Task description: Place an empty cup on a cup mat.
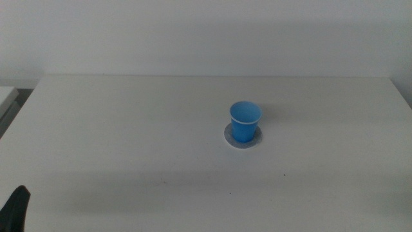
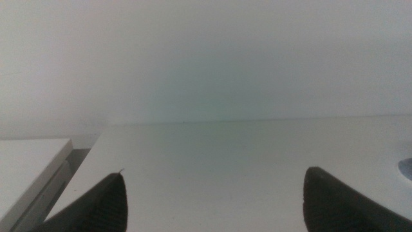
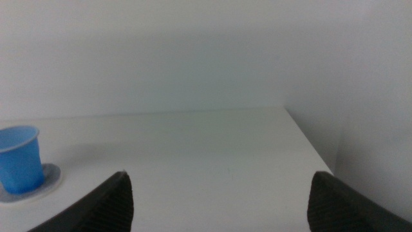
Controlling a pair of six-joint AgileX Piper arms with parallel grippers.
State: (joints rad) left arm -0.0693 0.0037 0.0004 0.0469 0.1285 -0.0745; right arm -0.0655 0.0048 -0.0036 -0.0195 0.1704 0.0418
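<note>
The placing looks done: the cup (image 1: 245,121) stands upright on the cup mat (image 1: 227,135), and neither arm is near it, so what remains is at most a retreat to rest rather than any further handling. The left gripper (image 2: 215,200) has its two dark jaws spread wide with nothing between them; only bare white table (image 2: 232,161) lies ahead of it, and a sliver of the mat's pale edge shows far off to one side of its wrist view. In the middle view this gripper appears only as a dark tip at the bottom-left corner, well apart from the cup. The right gripper (image 3: 219,203) is likewise wide open and empty, with the cup and mat well ahead of it and off toward one jaw's side, clear of both jaws. If anything follows, it calls for nothing delicate, only keeping both arms away so the cup is not nudged. The cup is bright blue, tapered, wider at its thin white rim than at its base, and looks empty inside. The mat's speckled grey disc shows as a narrow ring around the base, a little more on the near side.
</note>
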